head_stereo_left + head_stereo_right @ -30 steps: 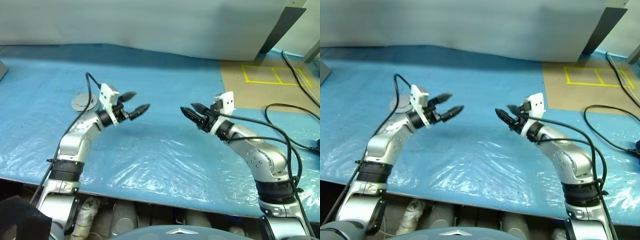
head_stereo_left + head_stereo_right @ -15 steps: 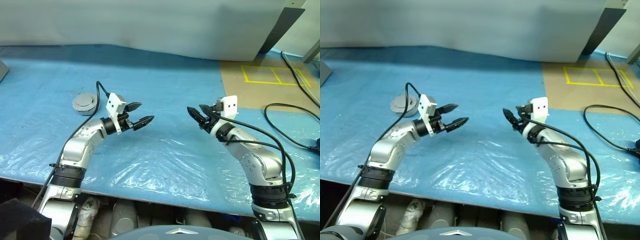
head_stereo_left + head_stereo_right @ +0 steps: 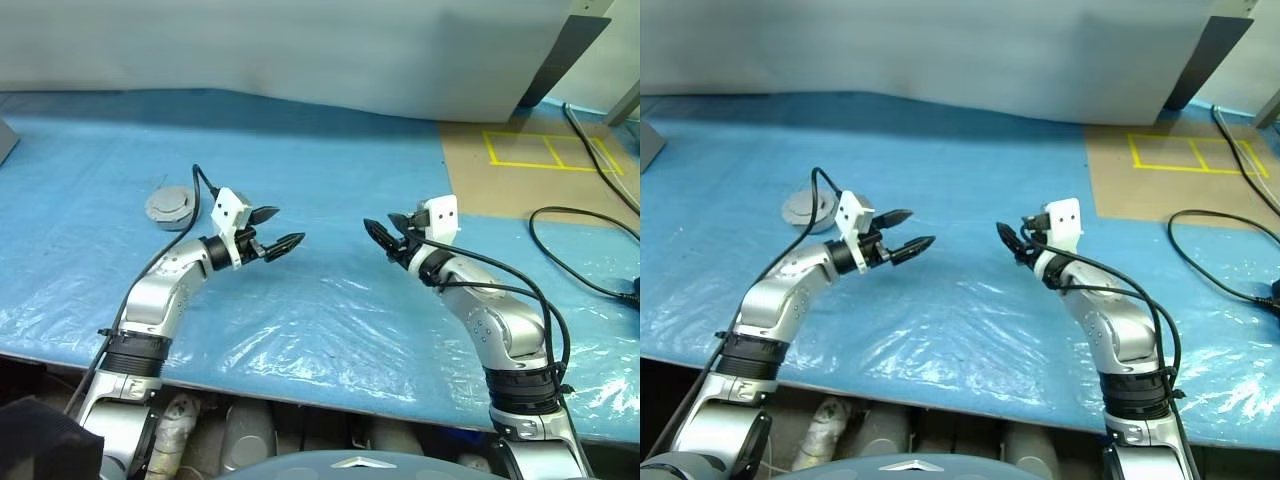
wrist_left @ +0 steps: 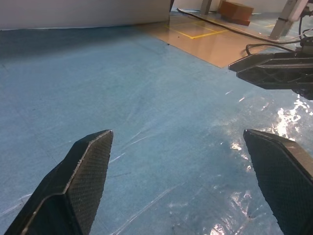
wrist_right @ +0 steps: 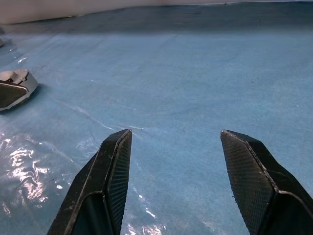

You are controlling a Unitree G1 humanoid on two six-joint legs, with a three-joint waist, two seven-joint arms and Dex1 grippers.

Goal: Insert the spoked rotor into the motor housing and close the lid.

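Covering table: blue sheet (image 3: pixel 330 170) | wall: grey | both fingers: parted, empty

Blue sheet (image 3: pixel 330 180), glossy clear film (image 3: pixel 320 330) near; brown floor patch (image 3: pixel 530 170) with yellow lines (image 3: pixel 545 150) far right; plain grey lid (image 3: pixel 167 207)

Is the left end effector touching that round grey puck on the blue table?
Apart. Left eye view shows blue cover between the left end effector and the round grey puck.

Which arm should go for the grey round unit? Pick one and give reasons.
Left. The grey round unit lies on the blue sheet just beyond the left gripper, whose fingers are open and empty. The right gripper, also open, hangs much farther off, across the middle.
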